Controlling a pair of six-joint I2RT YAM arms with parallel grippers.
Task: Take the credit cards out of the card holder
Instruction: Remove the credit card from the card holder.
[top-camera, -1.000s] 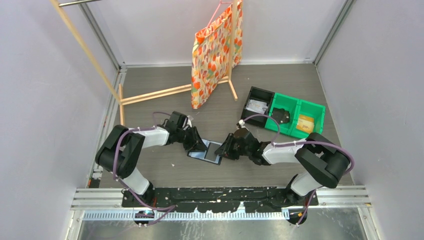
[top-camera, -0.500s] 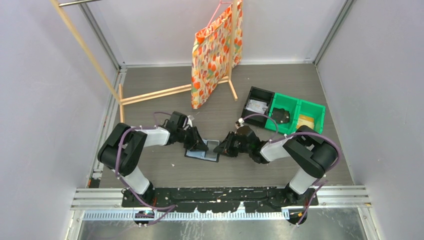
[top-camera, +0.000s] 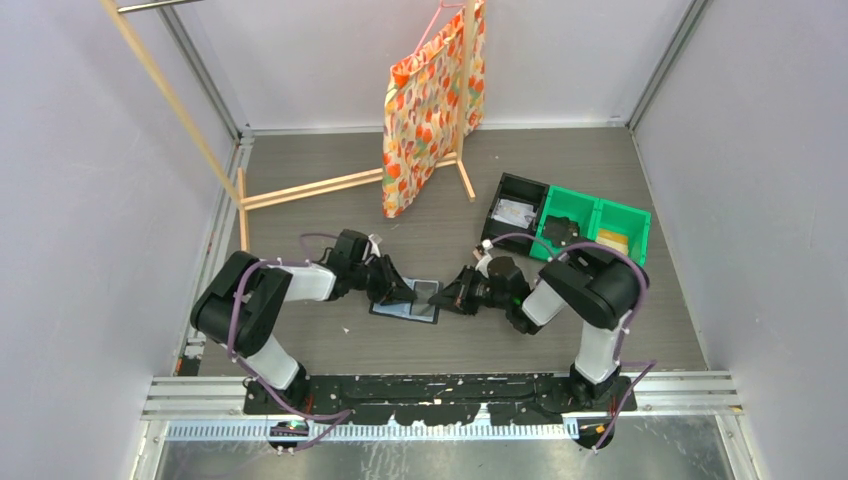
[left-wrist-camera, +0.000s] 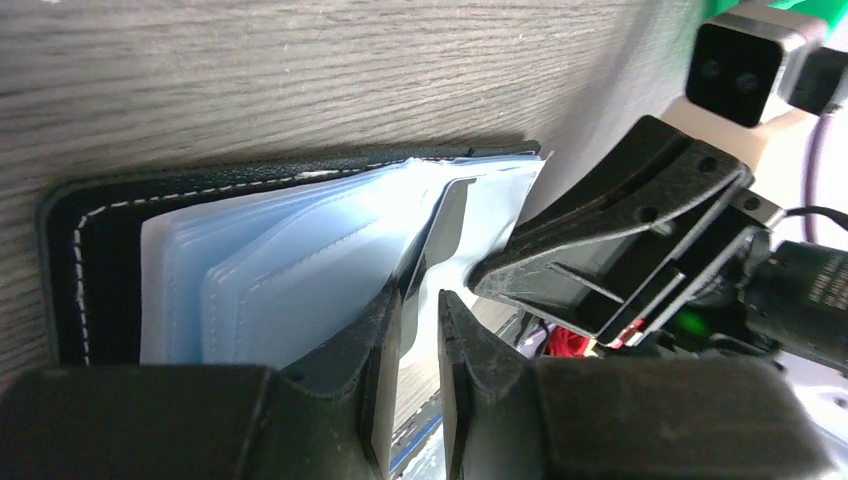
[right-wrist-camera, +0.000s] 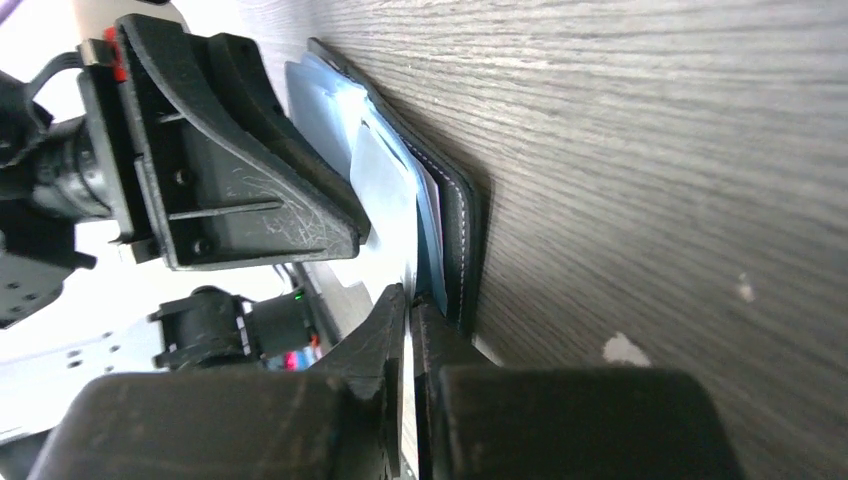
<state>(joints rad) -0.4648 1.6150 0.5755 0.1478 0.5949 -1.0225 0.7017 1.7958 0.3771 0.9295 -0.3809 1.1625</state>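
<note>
Right end effector (right-wrist-camera: 411, 298) narrower than before, pinching card (right-wrist-camera: 385, 215) in card holder (right-wrist-camera: 462, 230).

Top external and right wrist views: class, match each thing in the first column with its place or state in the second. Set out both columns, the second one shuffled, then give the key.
Things
1. card holder
2. credit card
3. patterned bag
4. green bin

Places and states
a. hanging on the wooden rack
b. edge pinched by the right gripper
c. next to the black bin
d. lying open on the table

Pairs: 1-d, 2-b, 3-a, 4-c.
</note>
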